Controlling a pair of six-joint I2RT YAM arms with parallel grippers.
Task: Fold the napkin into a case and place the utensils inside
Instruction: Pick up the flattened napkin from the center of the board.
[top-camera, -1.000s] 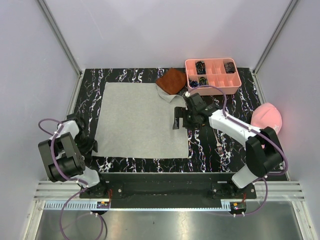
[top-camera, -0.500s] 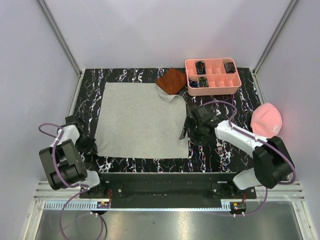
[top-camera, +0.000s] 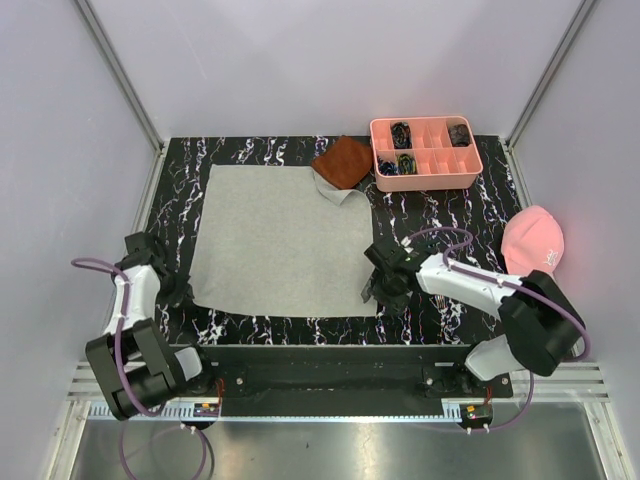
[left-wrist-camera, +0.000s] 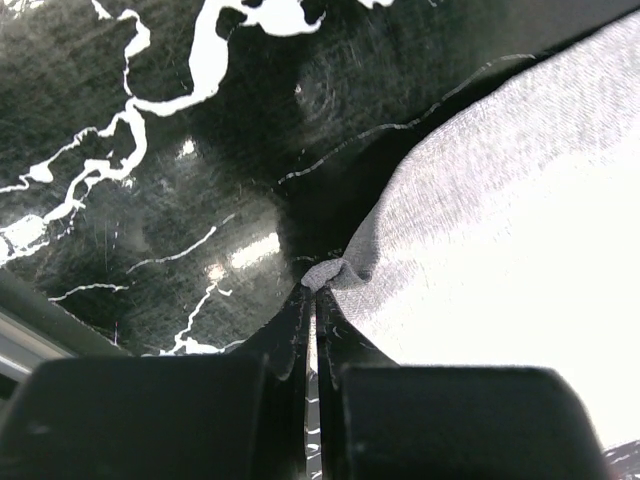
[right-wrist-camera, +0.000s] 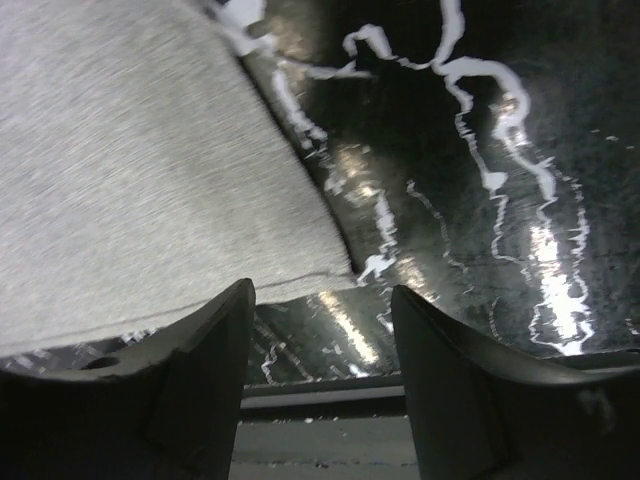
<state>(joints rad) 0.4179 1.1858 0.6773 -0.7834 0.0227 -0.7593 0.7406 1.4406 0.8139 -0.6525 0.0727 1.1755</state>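
No readable txt, labels, brands, nos. or signs in any view.

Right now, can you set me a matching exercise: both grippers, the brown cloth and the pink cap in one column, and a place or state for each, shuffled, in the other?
Things:
1. left gripper
2. right gripper
3. brown cloth
4. pink cap

Places or states:
A. open, at the napkin's near right corner
B. at the table's right edge
C. shut on the napkin's near left corner
D. just left of the pink tray

Pairs: 1-C, 2-A, 3-D, 4-B.
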